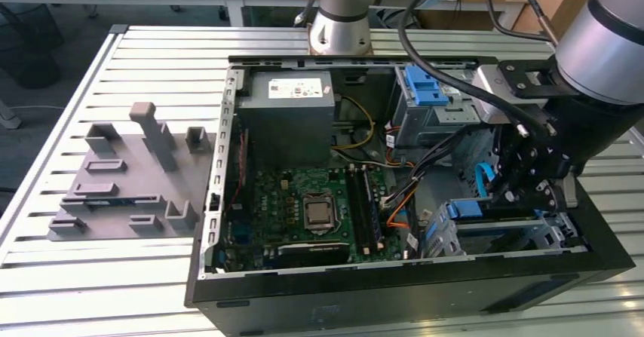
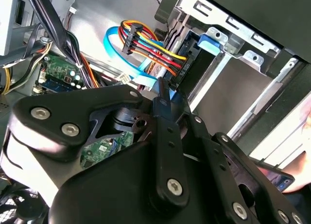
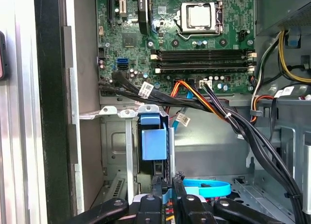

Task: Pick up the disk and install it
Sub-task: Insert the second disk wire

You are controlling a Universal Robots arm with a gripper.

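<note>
Inside, the disk [image 3: 154,144] sits in its bay [image 3: 119,151].

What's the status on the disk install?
Gripper down inside the case, at the drive bay. Disk seated upright in the bay, blue frame showing. Cables bunched close beside the bay.
</note>
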